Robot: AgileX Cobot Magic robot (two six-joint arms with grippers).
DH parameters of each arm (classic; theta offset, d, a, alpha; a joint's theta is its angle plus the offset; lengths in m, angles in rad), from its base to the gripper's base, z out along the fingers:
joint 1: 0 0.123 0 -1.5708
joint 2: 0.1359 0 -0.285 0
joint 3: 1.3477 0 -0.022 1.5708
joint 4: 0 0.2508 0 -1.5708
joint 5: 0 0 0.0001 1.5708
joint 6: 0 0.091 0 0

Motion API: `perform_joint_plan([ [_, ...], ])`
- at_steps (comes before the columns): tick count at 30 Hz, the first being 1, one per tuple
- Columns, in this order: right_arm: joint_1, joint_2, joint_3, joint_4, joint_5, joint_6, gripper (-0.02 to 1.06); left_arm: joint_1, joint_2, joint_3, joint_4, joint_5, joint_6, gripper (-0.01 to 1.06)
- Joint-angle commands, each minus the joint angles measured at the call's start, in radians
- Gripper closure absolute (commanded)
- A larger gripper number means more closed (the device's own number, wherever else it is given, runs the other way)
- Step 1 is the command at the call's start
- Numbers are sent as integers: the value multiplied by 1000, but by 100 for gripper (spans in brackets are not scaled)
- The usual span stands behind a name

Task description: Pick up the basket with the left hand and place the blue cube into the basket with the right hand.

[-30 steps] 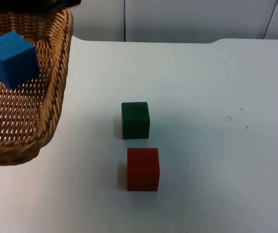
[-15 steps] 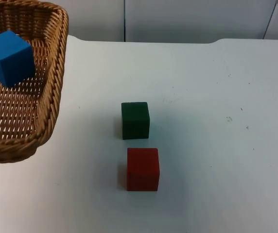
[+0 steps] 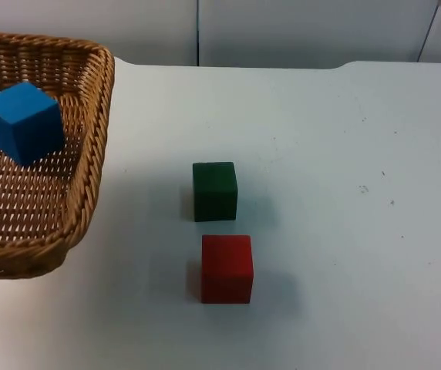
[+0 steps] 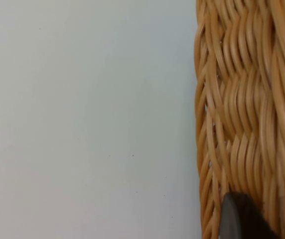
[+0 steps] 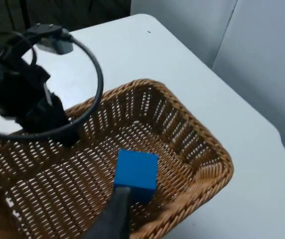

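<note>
The wicker basket (image 3: 89, 154) is at the table's left side, with the blue cube (image 3: 25, 122) lying loose inside it. In the right wrist view the blue cube (image 5: 136, 174) rests on the weave of the basket (image 5: 202, 159), and my left gripper (image 5: 63, 130) is shut on the basket's far rim. The left wrist view has a black fingertip (image 4: 239, 219) pressed against the basket wall (image 4: 242, 99). My right gripper hovers above the basket, open and holding nothing, with one fingertip (image 5: 113, 214) just in front of the cube.
A green cube (image 3: 214, 190) and a red cube (image 3: 227, 268) stand on the white table (image 3: 344, 193) to the right of the basket, the red one nearer the front. The grey partition wall (image 3: 282, 31) closes the back.
The basket, with the blue cube in it, has shifted toward the front and slightly right in the top view. The black arm at the upper left is gone.
</note>
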Motion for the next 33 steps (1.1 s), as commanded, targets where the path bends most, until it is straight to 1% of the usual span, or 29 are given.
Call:
perform_joint_plan([
  [1, 2, -128, 279, 45, -251, 17, 6, 4, 10, 0, -73, 6, 39, 105],
  [2, 2, -128, 279, 45, -251, 17, 6, 4, 10, 0, -73, 6, 39, 105],
  [4, 2, -211, 444, 67, -334, 17, 6, 4, 20, 0, -90, 6, 62, 105],
  [5, 2, -244, 511, 67, -354, 17, 6, 4, 27, 0, -94, 6, 64, 105],
  [6, 2, -244, 511, 67, -354, 17, 6, 4, 27, 0, -94, 6, 64, 105],
  [9, 2, -371, 677, 67, -372, 17, 6, 4, 55, 0, -131, 6, 104, 105],
  [10, 2, -409, 708, 67, -372, 21, 6, 4, 70, 0, -133, 6, 114, 105],
  [11, 2, -409, 708, 67, -372, 21, 6, 4, 70, 0, -133, 6, 114, 105],
  [14, 2, -515, 796, 67, -372, 30, 6, 4, 111, 0, -137, 6, 116, 105],
  [15, 2, -515, 796, 67, -372, 30, 6, 4, 111, 0, -137, 6, 116, 105],
  [19, 2, -683, 888, 67, -366, 45, 6, 4, 180, 0, -156, 6, 144, 105],
  [20, 2, -683, 888, 67, -366, 45, 6, 4, 180, 0, -156, 6, 144, 105],
  [25, 2, -853, 962, 67, -357, 45, 6, 4, 231, 0, -263, 8, 256, 105],
  [26, 2, -853, 962, 67, -357, 45, 6, 4, 231, 0, -263, 8, 256, 105],
  [29, 2, -931, 983, 67, -325, 45, 6, 4, 248, 0, -314, 1, 336, 105],
  [31, 2, -948, 983, 67, -307, 45, 6, 4, 250, 0, -326, -3, 346, 105],
  [33, 2, -979, 983, 67, -281, 45, 6, 4, 250, 0, -345, -25, 362, 105],
])
